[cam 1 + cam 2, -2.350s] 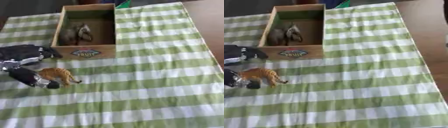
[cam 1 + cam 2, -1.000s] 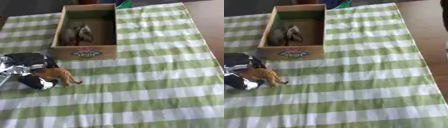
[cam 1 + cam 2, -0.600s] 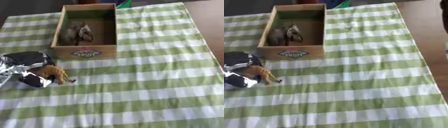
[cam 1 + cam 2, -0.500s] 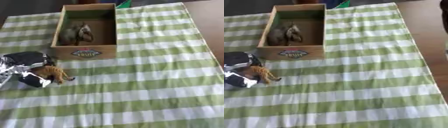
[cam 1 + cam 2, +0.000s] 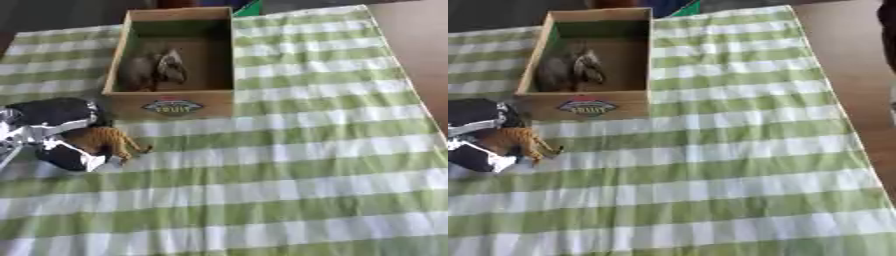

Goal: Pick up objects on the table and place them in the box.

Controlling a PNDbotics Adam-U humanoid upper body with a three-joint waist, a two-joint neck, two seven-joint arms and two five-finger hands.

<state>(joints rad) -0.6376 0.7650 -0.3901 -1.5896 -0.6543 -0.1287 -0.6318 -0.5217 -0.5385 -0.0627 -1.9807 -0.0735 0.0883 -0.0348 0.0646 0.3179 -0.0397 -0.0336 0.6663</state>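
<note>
Gripping small orange tiger figurine (image 5: pixel 107 141): black-and-silver left hand (image 5: pixel 54 134), fingers curled round its body, on green-and-white checked tablecloth (image 5: pixel 289 165) just before open brown cardboard box (image 5: pixel 174 102). Box holds grey-brown animal figures (image 5: pixel 156 67). Right hand out of view.

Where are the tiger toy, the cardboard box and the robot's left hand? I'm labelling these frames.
tiger toy (image 5: pixel 103 139), left eye view, on its orange body.
cardboard box (image 5: pixel 173 105), left eye view, on its labelled front wall.
left hand (image 5: pixel 54 114), left eye view, on its black back, fingers curled round the toy.
</note>
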